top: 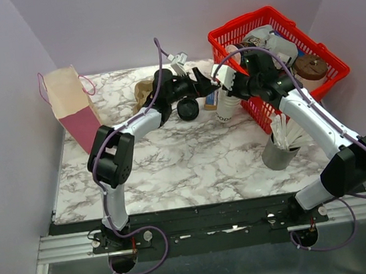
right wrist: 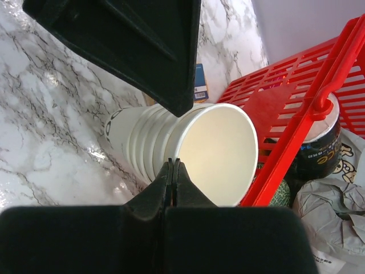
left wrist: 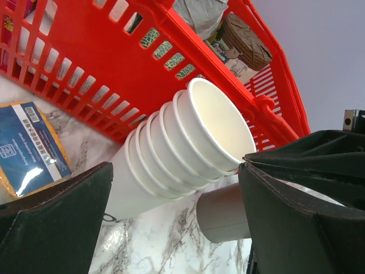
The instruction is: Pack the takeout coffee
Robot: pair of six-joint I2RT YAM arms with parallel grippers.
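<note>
Left gripper (top: 204, 81), spread wide facing cup stack (top: 228, 107), sits just beside takeout coffee (top: 188, 109).

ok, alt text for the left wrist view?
A stack of nested white cups leans against a red basket, framed by the open left end effector. A blue packet lies at frame left on the marble table.

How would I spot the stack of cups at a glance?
In the top view, find the red basket at the far right. Just outside its left wall stands the stack of nested white cups. Its ringed rims and lidless mouth set it apart from the blue packet beside it.
</note>
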